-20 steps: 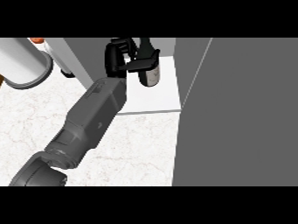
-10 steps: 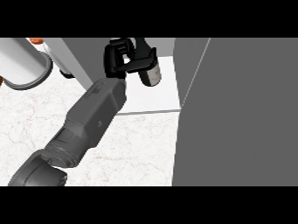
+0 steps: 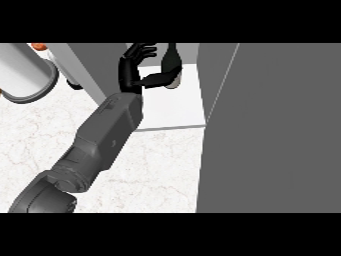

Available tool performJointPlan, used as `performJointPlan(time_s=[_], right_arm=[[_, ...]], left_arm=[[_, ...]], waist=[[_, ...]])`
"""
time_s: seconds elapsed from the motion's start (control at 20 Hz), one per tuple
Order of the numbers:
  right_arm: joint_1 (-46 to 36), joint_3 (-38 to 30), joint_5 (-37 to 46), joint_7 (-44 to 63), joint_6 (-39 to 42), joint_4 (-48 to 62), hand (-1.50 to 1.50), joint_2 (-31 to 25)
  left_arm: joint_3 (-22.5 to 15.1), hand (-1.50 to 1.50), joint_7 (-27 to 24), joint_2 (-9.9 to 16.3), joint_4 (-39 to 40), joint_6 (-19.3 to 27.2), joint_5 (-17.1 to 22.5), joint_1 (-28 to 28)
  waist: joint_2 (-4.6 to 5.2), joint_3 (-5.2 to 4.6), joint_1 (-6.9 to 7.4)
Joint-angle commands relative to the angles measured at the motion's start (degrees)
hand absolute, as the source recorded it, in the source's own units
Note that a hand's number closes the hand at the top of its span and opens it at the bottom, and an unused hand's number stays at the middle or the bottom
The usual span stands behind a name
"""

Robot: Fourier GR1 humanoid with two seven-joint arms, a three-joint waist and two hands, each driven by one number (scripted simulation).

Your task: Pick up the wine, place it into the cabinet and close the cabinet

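Black left hand [image 3: 132, 70] now open, releasing wine [image 3: 173, 65] inside cabinet [image 3: 180, 100].

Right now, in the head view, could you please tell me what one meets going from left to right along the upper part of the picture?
Large white cylinder → grey cabinet side panel → black hand → dark wine bottle on the white cabinet shelf → wide grey cabinet door.
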Motion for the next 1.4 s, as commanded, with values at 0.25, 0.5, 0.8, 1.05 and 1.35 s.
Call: performJointPlan(time_s=[0.25, 0.5, 0.8, 1.05, 1.35], right_arm=[[0.9, -0.3, -1.7, 0.4, 0.0, -2.6, -1.50, -0.1], [0.7, -0.3, -2.3, 1.5, 0.1, -3.2, -1.50, -0.4], [1.7, -1.1, -3.5, -0.3, 1.3, -2.8, -1.50, -1.0], [1.3, 1.6, -0.6, -0.7, 0.5, -1.3, -1.50, 0.3], [1.7, 2.1, -0.4, -0.5, -0.3, -2.2, -1.50, 0.5]], left_arm=[[-1.7, -1.50, -1.5, 3.3, 2.4, -1.1, -3.0, 3.8], [-1.6, -1.50, -3.1, 2.3, 2.4, 1.5, -3.5, 4.5], [0.9, -1.50, -5.3, 0.3, 0.8, 3.5, -1.7, 4.0], [0.6, -1.50, -7.0, 1.5, 1.3, -1.0, -2.5, 6.1], [0.2, -1.50, -7.4, 0.7, 1.1, -3.9, -3.5, 5.3]], waist=[[0.32, -0.10, 0.12], [0.35, -0.13, 0.00], [0.40, -0.11, -0.34], [0.78, -0.18, -0.70], [0.58, -0.17, -0.53]])
